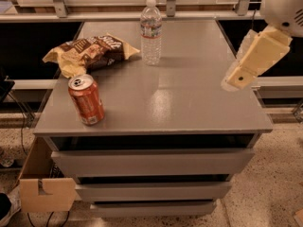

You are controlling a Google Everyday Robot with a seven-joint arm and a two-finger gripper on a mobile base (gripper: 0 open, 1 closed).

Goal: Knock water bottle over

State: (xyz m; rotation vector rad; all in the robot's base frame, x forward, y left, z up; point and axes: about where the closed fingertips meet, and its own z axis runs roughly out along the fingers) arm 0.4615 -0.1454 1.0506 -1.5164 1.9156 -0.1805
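Observation:
The water bottle (151, 32) is clear and ribbed with a white cap and a pale label band. It stands upright at the back middle of the grey cabinet top (189, 98). My gripper (236, 77) is a cream-coloured piece hanging from the arm at the right, above the cabinet's right edge. It is well to the right of the bottle and nearer the front, not touching it.
An orange-red soda can (86, 100) stands at the front left of the top. A crumpled brown and yellow snack bag (87, 52) lies at the back left, next to the bottle. A cardboard box (42, 183) sits on the floor at the left. Metal rails run behind the cabinet.

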